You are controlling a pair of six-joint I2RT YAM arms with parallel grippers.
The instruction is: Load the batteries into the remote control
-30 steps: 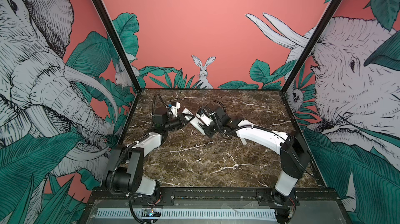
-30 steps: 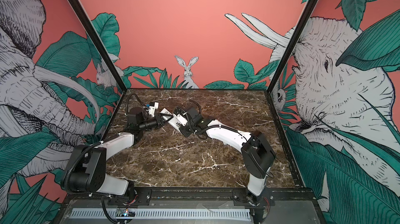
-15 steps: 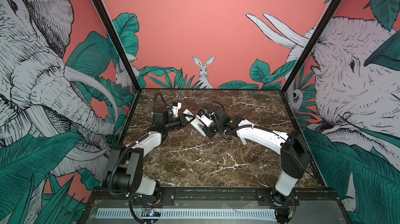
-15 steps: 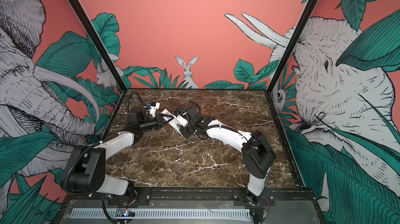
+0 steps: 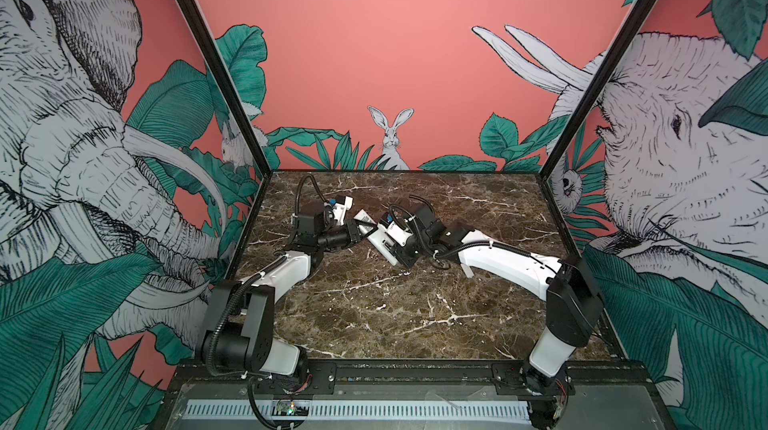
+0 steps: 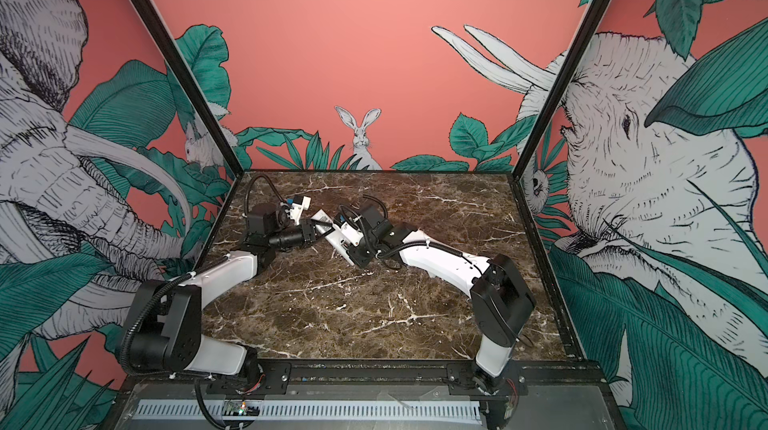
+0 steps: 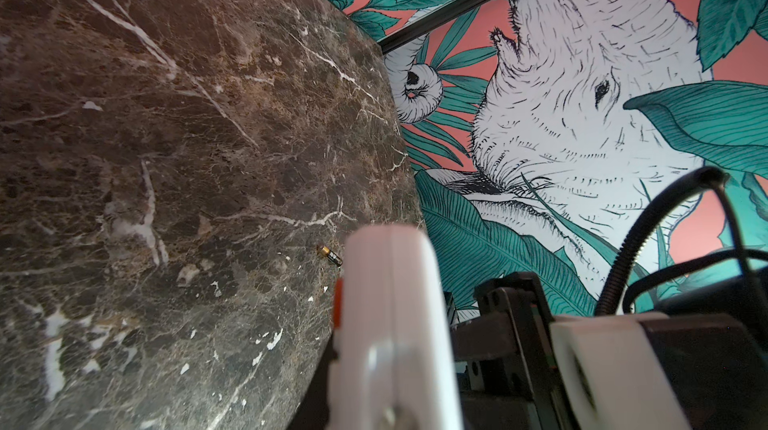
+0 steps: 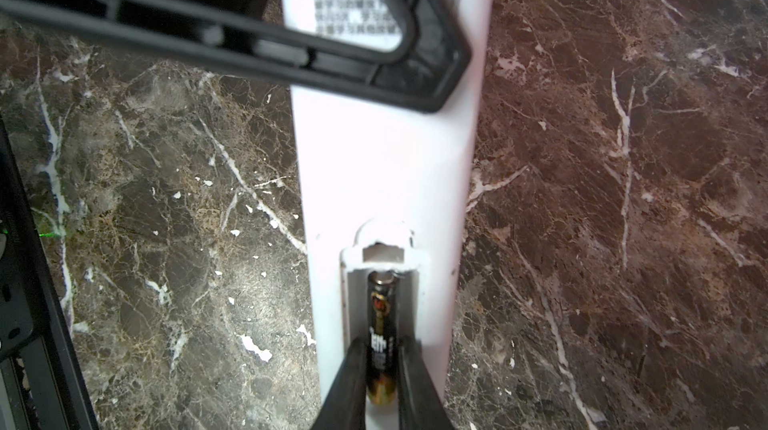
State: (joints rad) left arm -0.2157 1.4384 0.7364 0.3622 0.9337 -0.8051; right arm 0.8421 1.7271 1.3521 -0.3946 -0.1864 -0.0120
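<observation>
The remote control (image 5: 365, 217) (image 6: 322, 215) is a slim white bar held off the table, back side up, with my left gripper (image 5: 358, 229) shut on its far end. In the right wrist view the remote control (image 7: 390, 324) fills the foreground. Its battery compartment (image 8: 382, 261) lies open. One battery (image 8: 382, 324), dark with a brassy end, lies lengthwise in that compartment. My right gripper (image 8: 383, 342) (image 5: 385, 245) has its two black fingers opening at the battery's sides. A second battery (image 7: 329, 255) lies loose on the marble beyond the remote.
The brown marble table (image 5: 374, 315) is walled on three sides by printed panels. A black rail (image 5: 415, 369) runs along its front edge. The left gripper's black finger frame (image 8: 291, 49) crosses the remote's labelled end. Both arms meet at the back centre-left.
</observation>
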